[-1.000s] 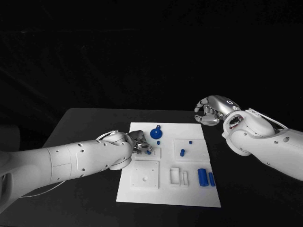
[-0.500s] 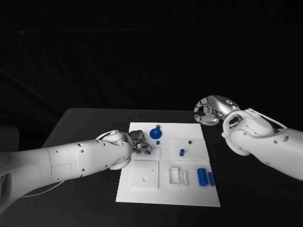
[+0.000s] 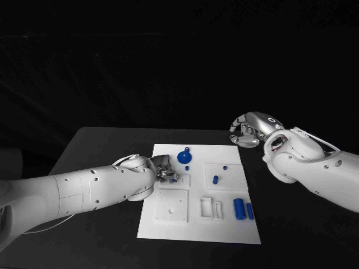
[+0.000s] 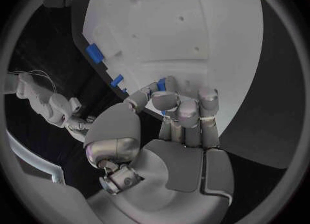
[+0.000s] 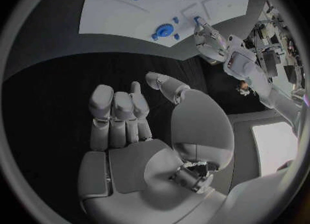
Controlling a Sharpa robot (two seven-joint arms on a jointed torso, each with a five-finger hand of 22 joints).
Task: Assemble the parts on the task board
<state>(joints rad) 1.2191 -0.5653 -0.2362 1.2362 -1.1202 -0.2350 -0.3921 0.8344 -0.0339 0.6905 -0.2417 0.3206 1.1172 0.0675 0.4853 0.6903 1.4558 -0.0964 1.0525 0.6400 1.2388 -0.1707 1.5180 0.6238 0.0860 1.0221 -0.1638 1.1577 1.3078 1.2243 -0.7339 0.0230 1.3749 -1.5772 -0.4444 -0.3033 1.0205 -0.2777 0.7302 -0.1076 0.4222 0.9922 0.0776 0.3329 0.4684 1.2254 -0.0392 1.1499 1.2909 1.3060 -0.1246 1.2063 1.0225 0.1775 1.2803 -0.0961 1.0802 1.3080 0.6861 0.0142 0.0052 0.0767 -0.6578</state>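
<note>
Left hand (image 3: 165, 171) sits low over the far-left part of the task board (image 3: 228, 224), its fingers curled together around what looks like a small blue part (image 4: 161, 84) at the fingertips; the wrist view shows blue between the thumb and a finger, so I judge it pinched, though the grip itself is half hidden. Right hand (image 3: 248, 130) hangs above the table (image 3: 99, 145) off the board's far-right corner, well apart from every piece, fingers curled inward on nothing.

On the board, going down in size: the blue gear (image 3: 185, 158) near the far edge, two blue cylinders (image 3: 239, 209) lying side by side near the right edge, then a short blue peg (image 3: 216, 180) mid-board.

The risk lies in the left hand's pinch: the piece is tiny against those fingers, so a slight tilt while seating it could jam it or flick it off the board.
</note>
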